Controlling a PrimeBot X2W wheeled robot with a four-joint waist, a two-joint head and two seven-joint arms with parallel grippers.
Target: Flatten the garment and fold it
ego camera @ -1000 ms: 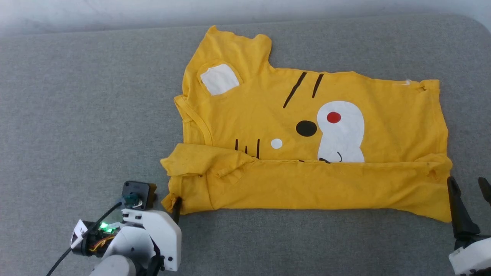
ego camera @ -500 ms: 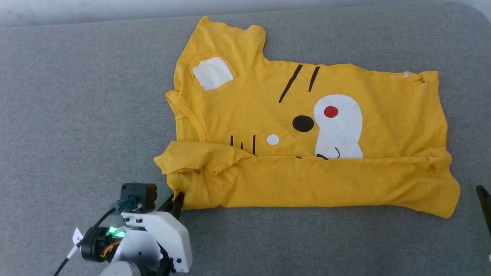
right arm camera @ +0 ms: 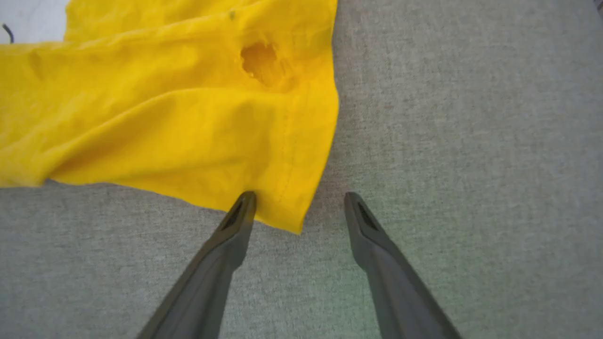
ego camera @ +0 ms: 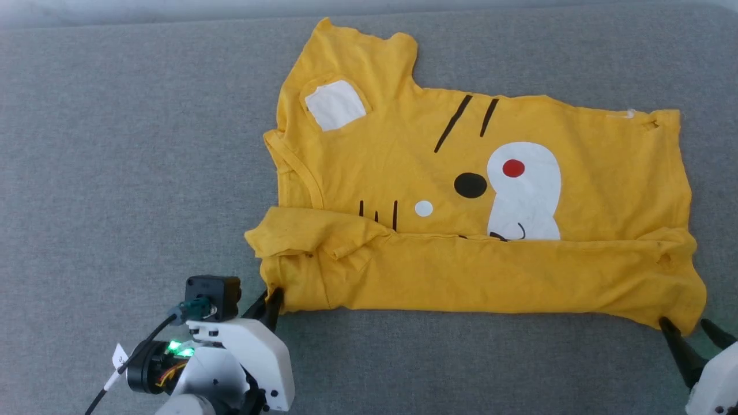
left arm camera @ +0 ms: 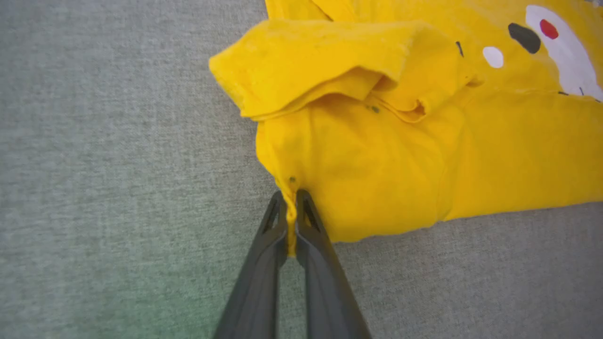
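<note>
garment: a bright yellow t-shirt (ego camera: 478,190) lies lengthwise on a grey fabric surface (ego camera: 115,173), neck toward the robot's left, hem toward its right, cartoon face print facing up.
done so far: the shirt is mostly flat. its near long side is folded up over the body as a folded band (ego camera: 490,276) that covers the lower part of the print. the near sleeve (left arm camera: 320,61) sits on top in a lumpy tuck.
left to do: the far sleeve (ego camera: 351,63) and far side lie unfolded, and no fold crosses the length. the task looks less than half finished.
left gripper (left arm camera: 292,195): the fingers are pinched together on the near left corner of the band, with a thin ridge of yellow cloth between them.
right gripper (right arm camera: 299,197): the fingers are spread wide and low over the surface, straddling the near right hem corner. one finger touches the cloth edge, and nothing is gripped.
likely step: securing both near corners for the next fold or a smoothing pull.
in the way: the bunched near sleeve may keep the fold uneven. a small hole (right arm camera: 261,63) sits in the rumpled cloth close to the right corner and could snag.
surroundings: a pale strip (ego camera: 173,11) runs along the far edge of the surface.
</note>
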